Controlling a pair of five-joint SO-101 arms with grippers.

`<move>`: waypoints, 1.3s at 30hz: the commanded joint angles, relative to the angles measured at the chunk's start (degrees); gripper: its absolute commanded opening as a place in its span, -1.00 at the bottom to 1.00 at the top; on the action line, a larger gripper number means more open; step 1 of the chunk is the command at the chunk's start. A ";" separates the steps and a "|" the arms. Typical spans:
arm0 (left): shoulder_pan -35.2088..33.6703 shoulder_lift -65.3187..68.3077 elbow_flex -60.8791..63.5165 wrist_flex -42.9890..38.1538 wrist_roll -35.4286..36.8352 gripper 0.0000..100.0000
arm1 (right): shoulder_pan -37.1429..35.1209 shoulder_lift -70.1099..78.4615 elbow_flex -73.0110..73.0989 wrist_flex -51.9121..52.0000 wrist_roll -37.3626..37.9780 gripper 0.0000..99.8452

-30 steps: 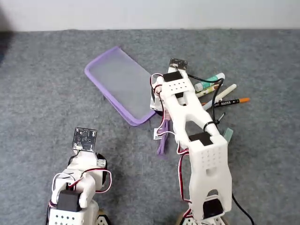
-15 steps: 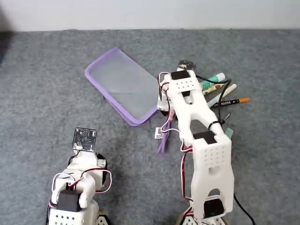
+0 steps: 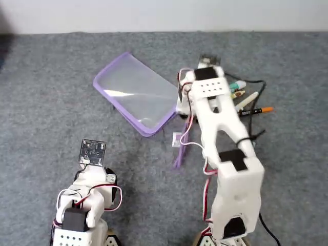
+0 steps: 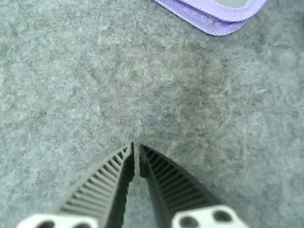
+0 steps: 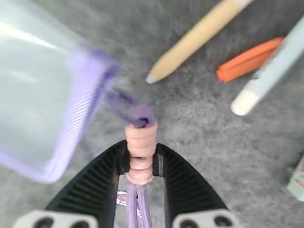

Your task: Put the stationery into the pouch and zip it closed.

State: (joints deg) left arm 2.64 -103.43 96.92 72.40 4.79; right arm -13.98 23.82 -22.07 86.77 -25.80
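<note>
So the right gripper (image 5: 141,154) is clamped tight on the pink wrapped part partway along the purple zip cord (image 5: 124,102). The cord runs up to the corner of the pouch (image 3: 136,95), which lies flat on the grey mat (image 3: 51,102), just beside that arm. The pens (image 3: 246,102) are all in a loose pile on the other side of the arm, none in the pouch yet. The left gripper (image 4: 136,147) is closed on nothing, hanging over bare mat near the pouch's edge.

My guess is that pouch is super light and floppy, with a soft fabric rim and a thin clear face. Tugging the cord will probably drag the whole thing along instead of sliding the zip, so the free arm should pinch the purple rim near the zip end. I can't tell how far the zip is open. The pens look stiff, skinny and rolly, so grab them mid-shaft, across the barrel.
</note>
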 commanded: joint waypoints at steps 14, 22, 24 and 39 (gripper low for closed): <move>-0.18 -0.53 -0.48 -0.88 -0.44 -0.95 | -2.51 -26.33 -2.37 -0.57 20.04 -0.98; -0.18 -0.53 -0.48 -0.88 -0.44 -0.95 | -3.03 -26.86 -2.46 -10.42 29.27 -0.98; -0.18 -0.53 -0.48 -0.88 -0.44 -0.95 | -3.38 -26.86 -2.46 -12.09 30.07 -0.98; 0.35 -0.53 -0.48 -0.88 -0.44 -0.95 | -16.75 -31.25 -5.36 -18.42 48.00 -0.98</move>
State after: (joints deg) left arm 2.64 -103.43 96.92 72.40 4.79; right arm -29.27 -2.81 -24.26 69.80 17.27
